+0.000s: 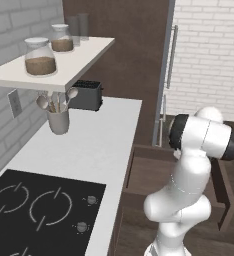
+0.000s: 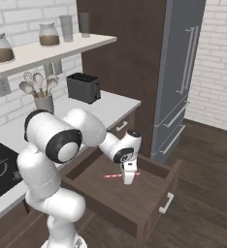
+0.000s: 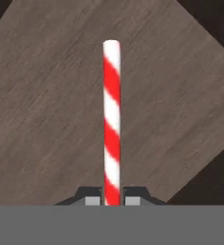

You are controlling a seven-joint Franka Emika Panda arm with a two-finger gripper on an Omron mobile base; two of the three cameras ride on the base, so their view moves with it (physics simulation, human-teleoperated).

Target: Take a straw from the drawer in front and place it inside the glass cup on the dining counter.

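**Pincer clamped on the straw inside the open drawer**

A kitchen with white brick walls, dark brown cabinet panels and a wood floor. Along the left runs a white bench (image 1: 89,145) carrying a black hob (image 1: 39,210) at its near end, a grey cup of utensils (image 1: 59,117) further back and a black toaster (image 2: 83,87) at the far end. Above it a white shelf (image 1: 64,65) holds two lidded jars with brown contents and two grey tumblers at the back. A tall grey fridge (image 2: 183,68) stands at the far right.

The drawer (image 2: 154,169) is pulled out from under the bench's right end, its plain brown floor exposed. The white arm bends down into it from the near left. In the right base view the pincer (image 2: 128,180) points down at the drawer floor, with the straw (image 2: 113,175) lying roughly level just above or on the floor, sticking out to the left of the fingers, and a short bit to the right.

In the hand view the straw (image 3: 111,119) shows red and white stripes, running straight away from the pincer (image 3: 112,199) over the wood grain. Its near end sits between the two fingertips (image 3: 92,200), which stand narrow, pressed to either side of it. Whether the straw is off the drawer floor I cannot tell.
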